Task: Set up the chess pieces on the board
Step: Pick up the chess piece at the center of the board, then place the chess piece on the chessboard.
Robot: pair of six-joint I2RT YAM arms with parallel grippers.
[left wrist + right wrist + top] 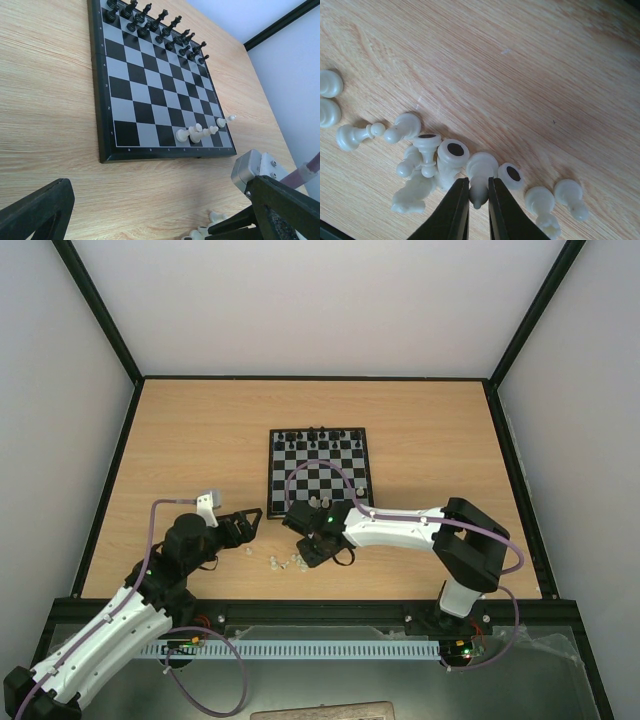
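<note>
Right gripper (478,186) near-closed, seemingly on piece (481,167)

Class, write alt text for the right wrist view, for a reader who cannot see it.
The right gripper pinches one toppled white chess piece at the bottom centre, amid a loose cluster of other white pieces lying on the wooden table.
</note>
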